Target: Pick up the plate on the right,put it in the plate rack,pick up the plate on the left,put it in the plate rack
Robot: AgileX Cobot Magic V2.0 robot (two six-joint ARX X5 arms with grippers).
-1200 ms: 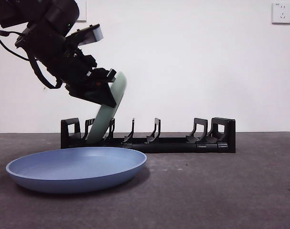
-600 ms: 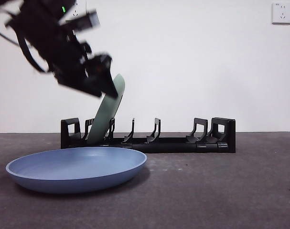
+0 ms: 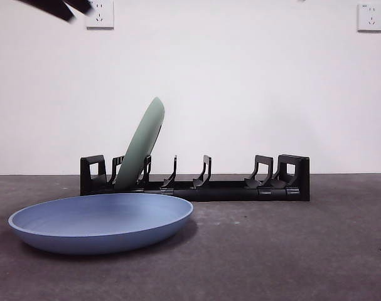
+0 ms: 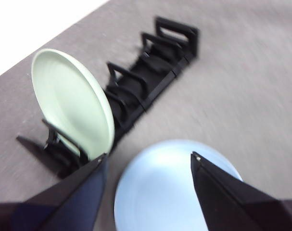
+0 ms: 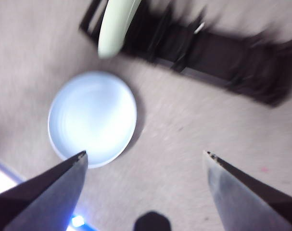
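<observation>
While both claws hung high with jaws apart and empty, the pale green plate [image 3: 142, 143] leaned tilted in an end slot of the black plate rack [image 3: 196, 180], beyond the left claw [image 4: 148, 161]. Below the right claw [image 5: 145, 156], the shallow blue plate [image 3: 101, 221] lay flat on the grey surface [image 3: 290, 251].

Text on plates: none readable
Text on rack: none readable
Wall sockets: no legible marking
Brands, numbers, signs: none readable in any view
</observation>
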